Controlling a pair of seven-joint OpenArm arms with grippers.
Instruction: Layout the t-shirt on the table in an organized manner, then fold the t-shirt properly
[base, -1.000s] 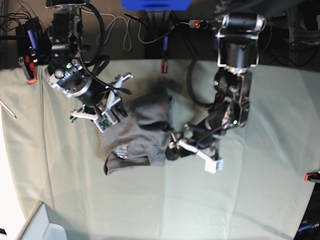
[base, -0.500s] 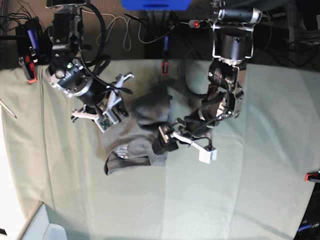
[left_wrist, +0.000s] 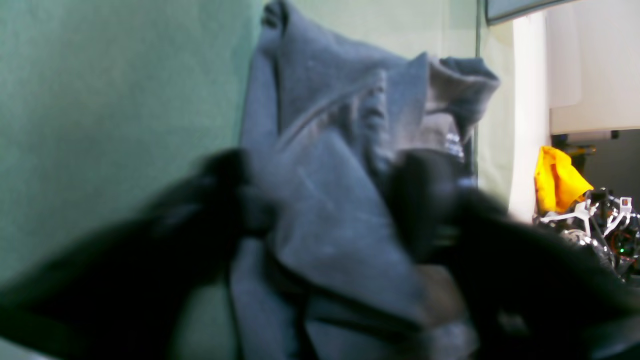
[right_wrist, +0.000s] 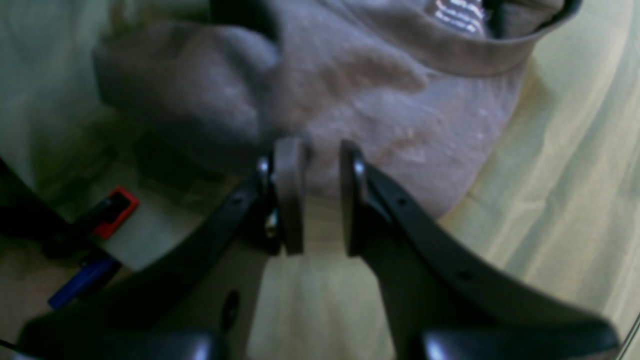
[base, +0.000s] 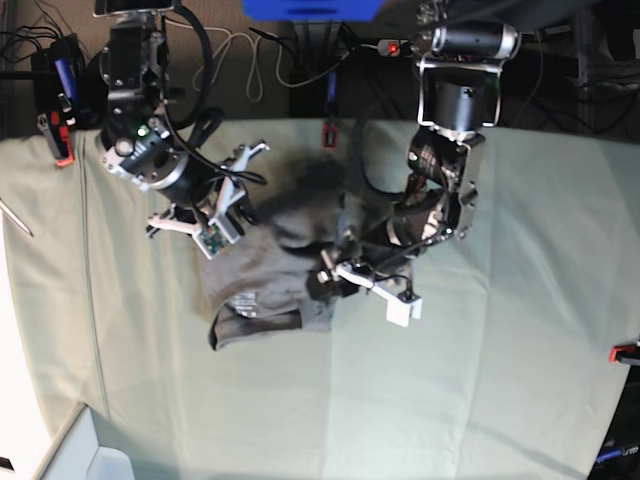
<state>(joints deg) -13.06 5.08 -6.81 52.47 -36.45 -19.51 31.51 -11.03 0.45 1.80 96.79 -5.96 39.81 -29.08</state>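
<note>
The grey t-shirt (base: 270, 270) lies bunched mid-table (base: 520, 350), neck label toward the camera. The left gripper (base: 325, 280), fingers apart astride a fold, sits at its right edge, having slid further in than before. The right gripper (base: 232, 205), slightly parted and empty, hovers at the far-left edge, barely shifted

Table (base: 480, 400) open; t-shirt (base: 270, 275) between both arms.
</note>
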